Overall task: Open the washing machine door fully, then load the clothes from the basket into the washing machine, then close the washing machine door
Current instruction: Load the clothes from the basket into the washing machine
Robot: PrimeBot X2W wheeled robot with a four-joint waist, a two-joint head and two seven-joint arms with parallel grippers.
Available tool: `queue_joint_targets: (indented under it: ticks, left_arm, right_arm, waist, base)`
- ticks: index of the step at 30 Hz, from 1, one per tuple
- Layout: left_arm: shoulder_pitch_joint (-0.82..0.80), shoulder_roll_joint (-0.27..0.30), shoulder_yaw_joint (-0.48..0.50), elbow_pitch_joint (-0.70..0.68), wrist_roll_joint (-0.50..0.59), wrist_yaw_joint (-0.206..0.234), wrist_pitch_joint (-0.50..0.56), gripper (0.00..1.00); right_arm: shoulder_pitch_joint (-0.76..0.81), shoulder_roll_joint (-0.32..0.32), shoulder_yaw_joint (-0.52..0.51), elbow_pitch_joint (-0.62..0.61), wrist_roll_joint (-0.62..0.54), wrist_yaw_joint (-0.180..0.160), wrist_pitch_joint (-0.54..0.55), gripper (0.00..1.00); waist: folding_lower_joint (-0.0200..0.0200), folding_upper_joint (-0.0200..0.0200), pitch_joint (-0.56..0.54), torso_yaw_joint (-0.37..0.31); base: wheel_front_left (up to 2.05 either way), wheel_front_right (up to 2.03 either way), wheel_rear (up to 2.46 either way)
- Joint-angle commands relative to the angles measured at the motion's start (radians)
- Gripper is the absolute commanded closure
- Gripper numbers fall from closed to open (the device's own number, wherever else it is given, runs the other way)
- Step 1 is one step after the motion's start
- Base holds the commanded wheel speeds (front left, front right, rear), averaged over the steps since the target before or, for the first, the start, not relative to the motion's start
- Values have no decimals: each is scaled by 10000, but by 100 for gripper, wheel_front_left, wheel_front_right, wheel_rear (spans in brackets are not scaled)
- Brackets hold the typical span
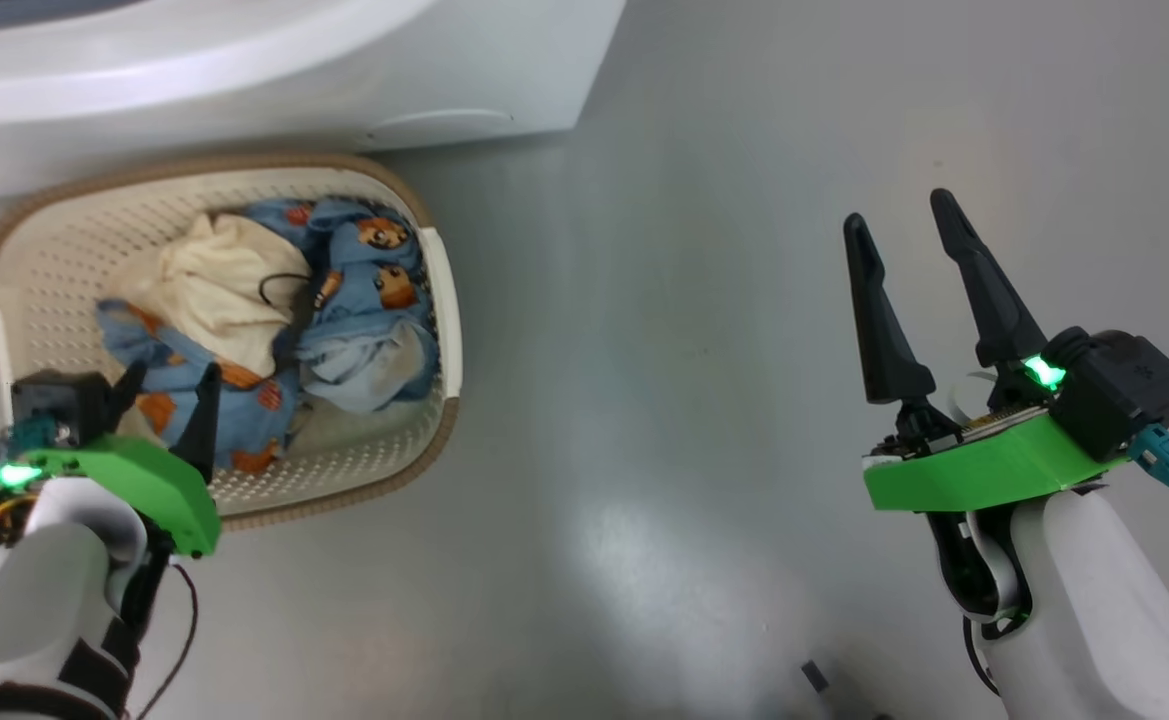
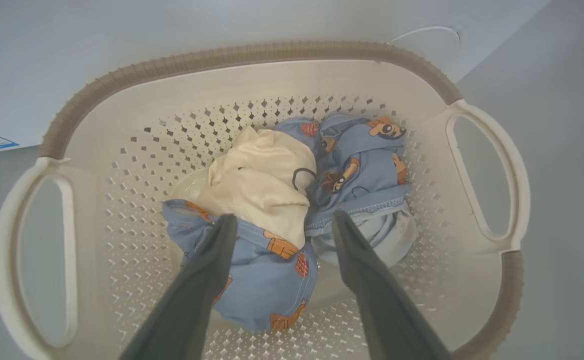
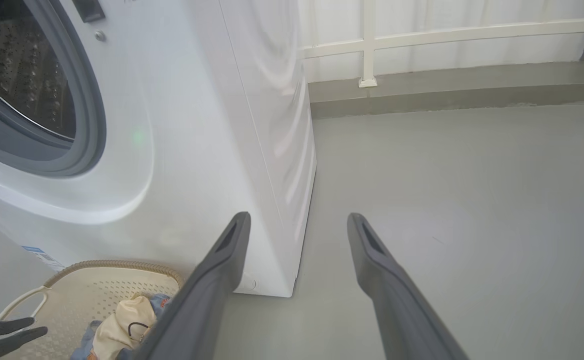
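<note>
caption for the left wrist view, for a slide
Open left gripper poised over the clothes in the basket.

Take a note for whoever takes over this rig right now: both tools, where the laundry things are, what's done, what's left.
Left tool: open, holding nothing, fingers pointing down at the clothes in the basket; I cannot tell if they touch.
Right tool: open, empty, over the floor to the right of the washing machine.
Done: the drum mouth is uncovered, so the door is open; I cannot tell how far.
Left: load the clothes, then close the door.
</note>
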Motion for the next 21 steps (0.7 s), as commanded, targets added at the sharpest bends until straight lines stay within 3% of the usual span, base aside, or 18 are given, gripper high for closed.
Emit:
queue_joint_targets:
  ticks: [1,9,21]
  left_arm:
    - [-284,525,29,279,-122,8,111,0]
    - [-1365,756,-686,1235,-353,8,935,0]
    - [-2478,1281,-940,1802,-356,90,1605,0]
  right_arm:
    - [-23,113,225,-292,-148,42,-78,0]
    - [-316,232,369,-369,-163,42,-78,0]
    - [-661,302,690,-531,-180,42,-78,0]
  waist:
    - [-1,-1,732,-358]
    - [-1,-1,1461,-523]
    - [-1,-1,2225,-755]
  base:
    - [0,0,0]
    - [0,0,0]
    - [0,0,0]
